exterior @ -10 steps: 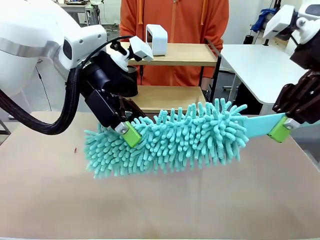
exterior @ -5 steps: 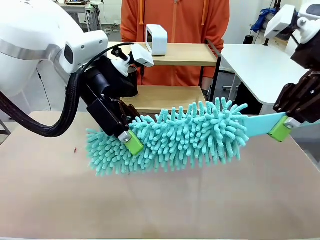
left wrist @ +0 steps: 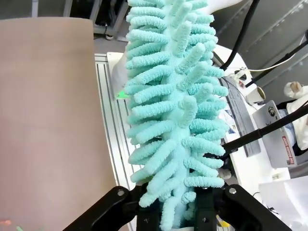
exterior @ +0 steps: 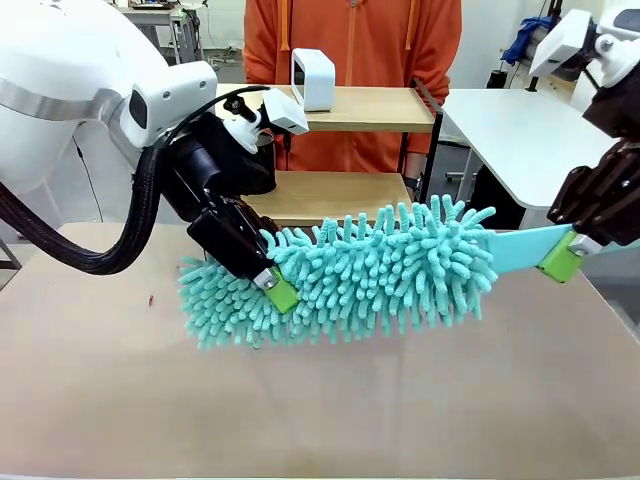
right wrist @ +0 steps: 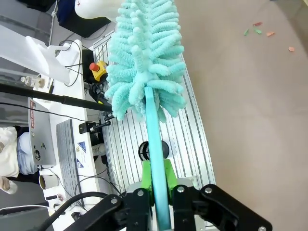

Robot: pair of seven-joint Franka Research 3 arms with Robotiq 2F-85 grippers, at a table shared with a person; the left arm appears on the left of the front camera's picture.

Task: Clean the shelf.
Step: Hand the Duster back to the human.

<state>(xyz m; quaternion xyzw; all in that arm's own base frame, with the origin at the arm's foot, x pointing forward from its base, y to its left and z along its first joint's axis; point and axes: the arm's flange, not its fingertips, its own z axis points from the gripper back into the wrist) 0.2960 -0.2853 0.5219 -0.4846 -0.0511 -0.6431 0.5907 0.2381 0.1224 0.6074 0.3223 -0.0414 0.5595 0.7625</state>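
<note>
A teal fluffy duster (exterior: 380,265) hangs level above the brown table. My right gripper (exterior: 562,258) is shut on its flat teal handle (right wrist: 155,144) at the right. My left gripper (exterior: 275,285) has closed into the fluffy head near its left end, and the teal strands (left wrist: 173,106) bulge out between its fingers (left wrist: 144,204). Beyond the table's far edge stands the shelf (exterior: 370,108), with two light wooden boards in a black frame. A white looped object (exterior: 313,78) stands on its top board. A person in an orange top (exterior: 350,30) stands behind the shelf.
The brown table (exterior: 300,400) stretches bare below the duster, with a tiny red speck (exterior: 150,298) at the left. A white table (exterior: 510,130) stands at the back right. Small coloured scraps (right wrist: 257,29) lie on the brown surface.
My left gripper went from open to shut on the duster's head and slid slightly right and down along it. The right gripper and handle stayed put.
</note>
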